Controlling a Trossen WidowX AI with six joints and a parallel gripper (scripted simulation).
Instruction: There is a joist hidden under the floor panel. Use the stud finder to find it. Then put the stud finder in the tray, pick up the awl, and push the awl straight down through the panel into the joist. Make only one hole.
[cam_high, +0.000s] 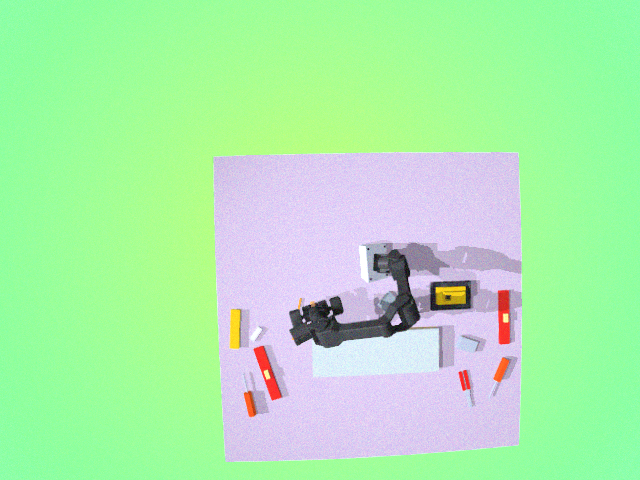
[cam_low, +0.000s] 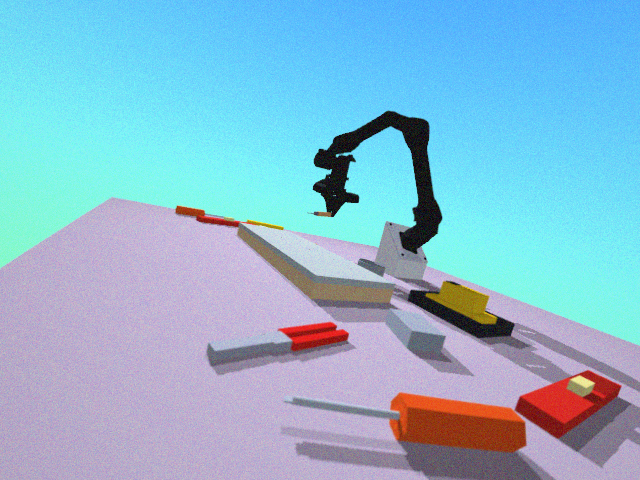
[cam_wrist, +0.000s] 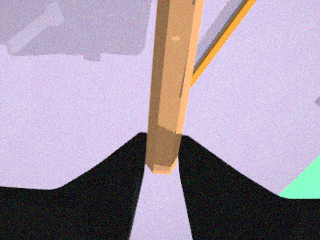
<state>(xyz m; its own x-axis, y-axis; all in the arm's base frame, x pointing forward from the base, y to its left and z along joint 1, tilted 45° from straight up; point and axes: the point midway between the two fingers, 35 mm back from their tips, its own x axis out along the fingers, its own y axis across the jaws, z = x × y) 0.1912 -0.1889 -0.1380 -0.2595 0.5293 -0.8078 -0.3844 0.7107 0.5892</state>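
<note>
Above the pale lilac tabletop (cam_high: 289, 206) (cam_low: 155, 310) (cam_wrist: 75, 120), the gripper (cam_high: 312, 311) (cam_low: 332, 213) (cam_wrist: 163, 150) with a wooden handle (cam_low: 324, 213) (cam_wrist: 170, 100).

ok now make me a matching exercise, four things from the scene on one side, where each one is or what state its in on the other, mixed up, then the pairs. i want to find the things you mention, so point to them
1. stud finder (cam_high: 457, 290) (cam_low: 463, 301)
2. awl (cam_low: 324, 213) (cam_wrist: 170, 85)
3. floor panel (cam_high: 376, 358) (cam_low: 315, 258)
4. robot's base (cam_high: 364, 263) (cam_low: 400, 264)

A. pale, flat top over a tan side
B. in the black tray (cam_high: 433, 297) (cam_low: 449, 318)
C. off the table, gripped by the hand (cam_low: 334, 206) (cam_wrist: 162, 150)
D. light-coloured block with the arm rising from it

1-B
2-C
3-A
4-D
</note>
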